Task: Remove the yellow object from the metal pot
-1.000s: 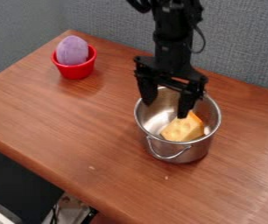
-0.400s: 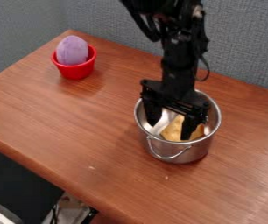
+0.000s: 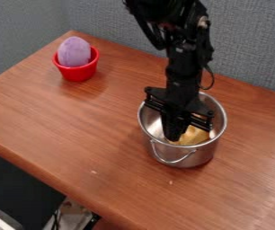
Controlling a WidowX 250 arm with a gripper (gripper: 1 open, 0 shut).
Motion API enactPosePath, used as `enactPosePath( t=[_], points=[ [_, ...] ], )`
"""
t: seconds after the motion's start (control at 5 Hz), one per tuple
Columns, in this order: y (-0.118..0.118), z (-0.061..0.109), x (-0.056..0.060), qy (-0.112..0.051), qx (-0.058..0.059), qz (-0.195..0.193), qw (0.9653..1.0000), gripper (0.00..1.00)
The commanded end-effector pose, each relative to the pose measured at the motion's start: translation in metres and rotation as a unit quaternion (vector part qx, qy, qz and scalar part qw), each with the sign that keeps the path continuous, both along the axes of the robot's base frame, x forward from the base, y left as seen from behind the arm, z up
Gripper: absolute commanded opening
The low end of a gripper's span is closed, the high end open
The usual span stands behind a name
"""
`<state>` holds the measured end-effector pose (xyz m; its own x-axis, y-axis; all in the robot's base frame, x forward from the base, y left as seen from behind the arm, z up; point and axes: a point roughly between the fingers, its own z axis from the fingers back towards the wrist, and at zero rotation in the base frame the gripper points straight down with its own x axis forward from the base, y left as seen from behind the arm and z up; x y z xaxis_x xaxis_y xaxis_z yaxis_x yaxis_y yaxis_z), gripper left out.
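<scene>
Pincer (image 3: 180, 128) is down inside the metal pot (image 3: 176, 153), pointing straight down, fingers drawn together into a narrow black column. Clenched. It sits right at the yellow object (image 3: 197, 135), touching or just against its left edge; the pot rim and the fingers hide the contact, so a real grasp on the block, though unlikely, can't be ruled out from this angle. The yellow object lies in the pot's bottom, toward the right inner wall, only its upper part visible beside the fingers.

The black arm (image 3: 180, 40) rises from the pincer up and slightly left, out of the top of the picture.

The metal pot stands upright on the wooden table (image 3: 56, 117), right of centre, well back from the front edge; a small loop handle shows at its near rim.

Well apart, at the table's far left corner, a red bowl (image 3: 76, 65) holds a purple egg-shaped object (image 3: 72, 48), upright and sticking out above the rim.

Grey wall (image 3: 32, 27) behind the table. Dark floor area below the front edge, too cluttered to tell.
</scene>
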<state>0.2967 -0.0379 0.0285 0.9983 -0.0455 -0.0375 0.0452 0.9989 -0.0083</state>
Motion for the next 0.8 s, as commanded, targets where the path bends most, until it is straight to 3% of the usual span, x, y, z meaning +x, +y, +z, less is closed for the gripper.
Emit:
enactPosePath(
  t=[0.0,0.2,0.4,0.6],
  points=[
    [0.000,0.007,0.005,-0.013,0.000,-0.004,0.9999,1.00],
    [0.002,0.014,0.007,-0.016,-0.005,-0.002,0.9999,0.00],
    [0.004,0.020,0.007,-0.019,-0.009,-0.001,0.9998,0.00],
    [0.007,0.025,0.009,-0.024,-0.012,0.001,0.9996,1.00]
  ],
)
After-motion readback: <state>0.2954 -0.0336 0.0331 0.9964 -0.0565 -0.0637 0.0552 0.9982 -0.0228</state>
